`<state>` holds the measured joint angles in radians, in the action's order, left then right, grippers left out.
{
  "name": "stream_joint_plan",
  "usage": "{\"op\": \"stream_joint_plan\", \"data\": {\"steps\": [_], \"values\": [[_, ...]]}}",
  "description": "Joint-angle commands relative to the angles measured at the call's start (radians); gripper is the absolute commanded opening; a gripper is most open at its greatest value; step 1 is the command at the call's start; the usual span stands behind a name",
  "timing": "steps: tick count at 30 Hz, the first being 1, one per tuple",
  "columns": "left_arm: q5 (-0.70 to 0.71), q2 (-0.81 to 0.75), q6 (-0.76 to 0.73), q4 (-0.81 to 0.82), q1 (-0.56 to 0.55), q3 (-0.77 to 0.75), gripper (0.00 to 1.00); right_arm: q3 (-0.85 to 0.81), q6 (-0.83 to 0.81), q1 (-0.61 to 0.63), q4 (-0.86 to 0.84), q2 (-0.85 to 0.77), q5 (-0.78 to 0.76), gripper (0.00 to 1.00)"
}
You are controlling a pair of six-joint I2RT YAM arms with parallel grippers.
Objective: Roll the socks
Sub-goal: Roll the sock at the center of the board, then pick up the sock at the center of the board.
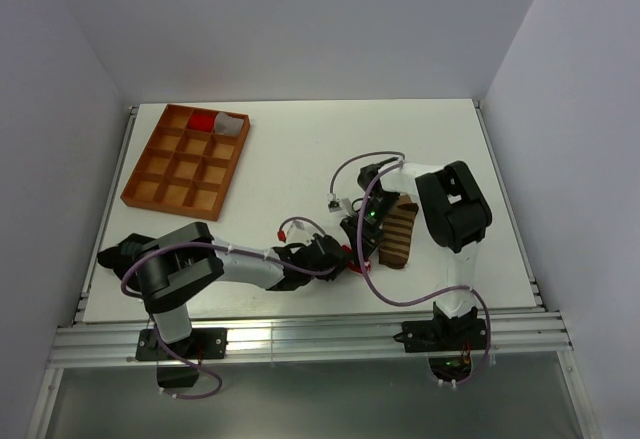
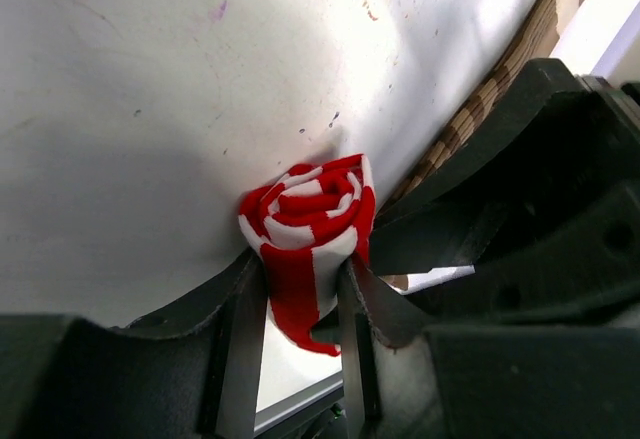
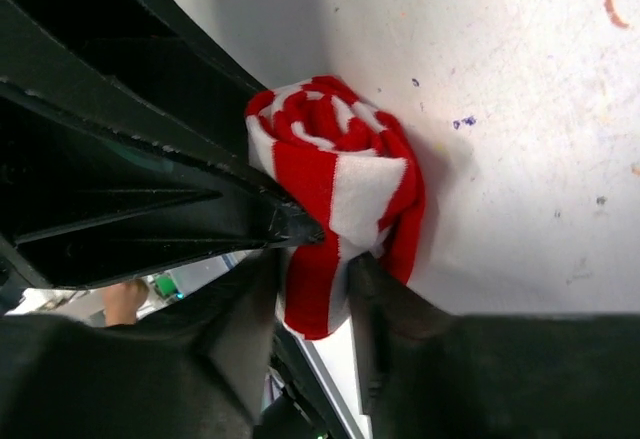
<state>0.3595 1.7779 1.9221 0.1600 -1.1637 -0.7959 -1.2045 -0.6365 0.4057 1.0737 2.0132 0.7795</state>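
The red-and-white sock is wound into a tight roll just above the white table. My left gripper is shut on it, a finger pressed to each side of the roll's lower part. In the right wrist view the same roll has its loose end hanging between the fingers of my right gripper, which stand slightly apart around it. From above, both grippers meet mid-table, left and right. The dark-brown-and-tan sock lies flat just right of them and shows behind the right gripper.
An orange compartment tray sits at the back left, with a red and white item in its far compartments. White walls close in the table on three sides. A metal rail runs along the near edge.
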Motion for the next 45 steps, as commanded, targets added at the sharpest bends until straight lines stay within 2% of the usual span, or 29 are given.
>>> {"op": "stream_joint_plan", "data": {"steps": [1,3,7,12,27,38,45], "values": [[0.039,0.08,-0.046,-0.192,0.038,0.027,0.0,0.049,-0.028,0.024,-0.136,-0.016,-0.16,0.43],[0.038,0.074,-0.048,-0.186,0.039,0.041,0.0,0.048,-0.02,0.012,-0.146,-0.037,-0.164,0.5],[0.041,0.069,-0.055,-0.183,0.045,0.052,0.0,0.03,-0.019,-0.014,-0.132,-0.088,-0.164,0.56],[0.039,0.063,-0.066,-0.168,0.053,0.067,0.0,0.023,-0.031,-0.042,-0.101,-0.132,-0.167,0.56],[0.047,-0.008,-0.302,-0.136,0.119,0.075,0.0,-0.003,-0.042,-0.142,-0.066,-0.393,-0.183,0.57],[0.019,-0.081,-0.483,-0.065,0.186,0.081,0.0,0.01,-0.023,-0.153,-0.106,-0.456,-0.207,0.56],[0.016,-0.185,-0.618,-0.051,0.271,0.08,0.0,0.01,-0.017,-0.157,-0.118,-0.487,-0.217,0.56]]}}
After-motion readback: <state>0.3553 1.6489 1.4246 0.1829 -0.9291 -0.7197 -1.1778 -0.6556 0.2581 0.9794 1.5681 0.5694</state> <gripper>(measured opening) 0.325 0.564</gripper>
